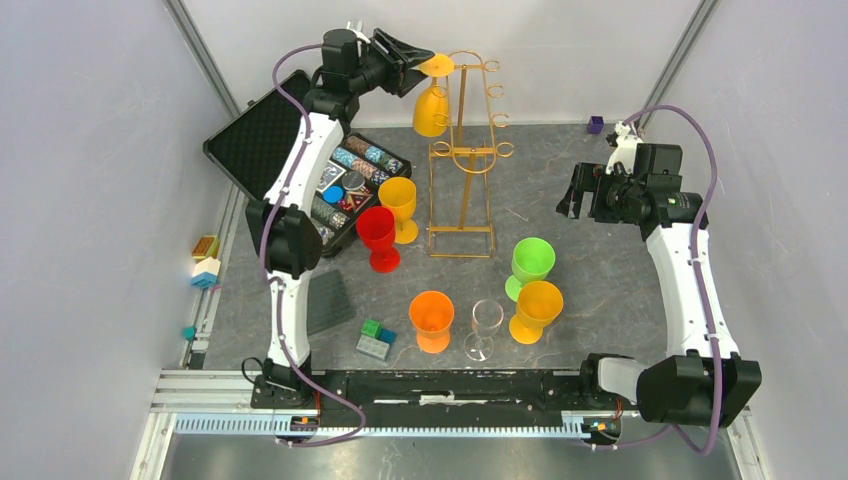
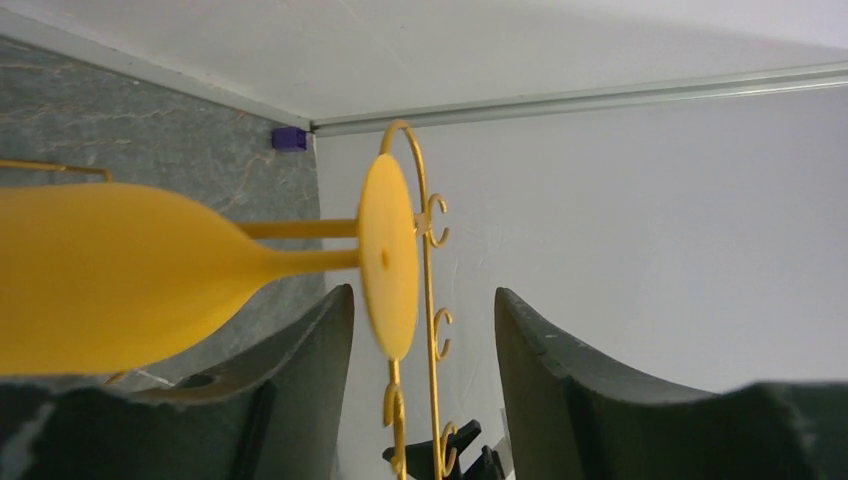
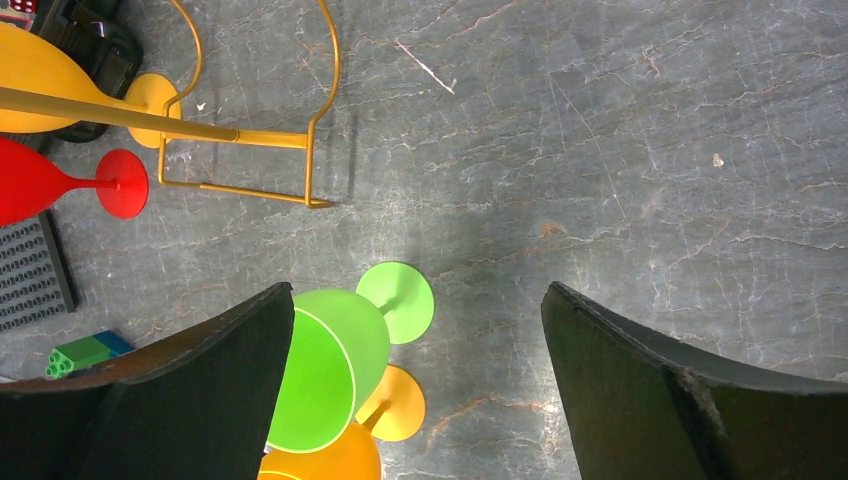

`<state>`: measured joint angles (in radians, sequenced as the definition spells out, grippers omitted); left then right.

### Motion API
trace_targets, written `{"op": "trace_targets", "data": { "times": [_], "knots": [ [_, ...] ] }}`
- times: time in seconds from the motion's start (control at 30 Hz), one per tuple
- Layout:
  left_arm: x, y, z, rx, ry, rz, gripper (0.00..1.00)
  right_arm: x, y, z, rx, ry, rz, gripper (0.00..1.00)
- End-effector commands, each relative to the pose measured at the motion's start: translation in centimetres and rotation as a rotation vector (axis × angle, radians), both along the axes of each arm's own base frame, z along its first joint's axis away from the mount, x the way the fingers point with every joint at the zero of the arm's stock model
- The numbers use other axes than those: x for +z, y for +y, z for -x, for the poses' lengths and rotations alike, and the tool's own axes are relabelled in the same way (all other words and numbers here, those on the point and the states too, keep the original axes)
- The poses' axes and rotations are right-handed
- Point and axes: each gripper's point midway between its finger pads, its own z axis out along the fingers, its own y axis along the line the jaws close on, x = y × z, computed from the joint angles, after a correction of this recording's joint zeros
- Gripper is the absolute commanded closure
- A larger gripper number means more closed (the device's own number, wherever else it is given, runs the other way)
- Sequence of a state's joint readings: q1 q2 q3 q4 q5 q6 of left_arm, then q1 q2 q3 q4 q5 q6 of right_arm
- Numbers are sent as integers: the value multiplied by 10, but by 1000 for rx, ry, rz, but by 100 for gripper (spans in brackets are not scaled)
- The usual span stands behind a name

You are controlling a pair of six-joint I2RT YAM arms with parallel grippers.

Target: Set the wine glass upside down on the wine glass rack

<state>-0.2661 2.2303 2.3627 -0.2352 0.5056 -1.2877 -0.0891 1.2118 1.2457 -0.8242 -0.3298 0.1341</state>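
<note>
A yellow wine glass [image 1: 430, 112] hangs bowl-down at the top left loop of the gold wire wine glass rack [image 1: 468, 150]. Its round foot [image 2: 388, 258] sits against the rack's upper wire [image 2: 430, 300]. My left gripper [image 1: 418, 62] is high up at that spot, open, its jaws either side of the foot [image 2: 422, 292] with a gap showing to each finger. My right gripper [image 1: 578, 198] hovers over the right side of the table, wide open and holding nothing [image 3: 417, 288].
Upright glasses stand on the table: red [image 1: 378, 235], yellow [image 1: 398, 200], orange [image 1: 431, 318], clear [image 1: 485, 325], green [image 1: 530, 262] and orange-yellow [image 1: 537, 305]. An open black case [image 1: 262, 130] lies at the left. A purple block [image 1: 595, 124] sits at the back.
</note>
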Motion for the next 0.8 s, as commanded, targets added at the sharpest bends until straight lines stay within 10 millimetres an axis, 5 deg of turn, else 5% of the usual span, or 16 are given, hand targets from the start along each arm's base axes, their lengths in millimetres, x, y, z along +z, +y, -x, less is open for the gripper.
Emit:
{"op": "trace_targets", "data": {
  "times": [0.0, 0.4, 0.6, 0.77],
  "knots": [
    [27, 15, 24, 27, -61, -114, 39, 14, 0, -9, 1, -48, -5, 2],
    [18, 40, 47, 12, -53, -228, 37, 13, 3, -10, 9, -38, -18, 2],
    [1, 67, 80, 0, -14, -293, 37, 15, 11, -23, 39, -25, -49, 2],
    [-38, 80, 122, -59, 79, -386, 38, 10, 23, -32, 74, 0, -90, 2]
  ]
}}
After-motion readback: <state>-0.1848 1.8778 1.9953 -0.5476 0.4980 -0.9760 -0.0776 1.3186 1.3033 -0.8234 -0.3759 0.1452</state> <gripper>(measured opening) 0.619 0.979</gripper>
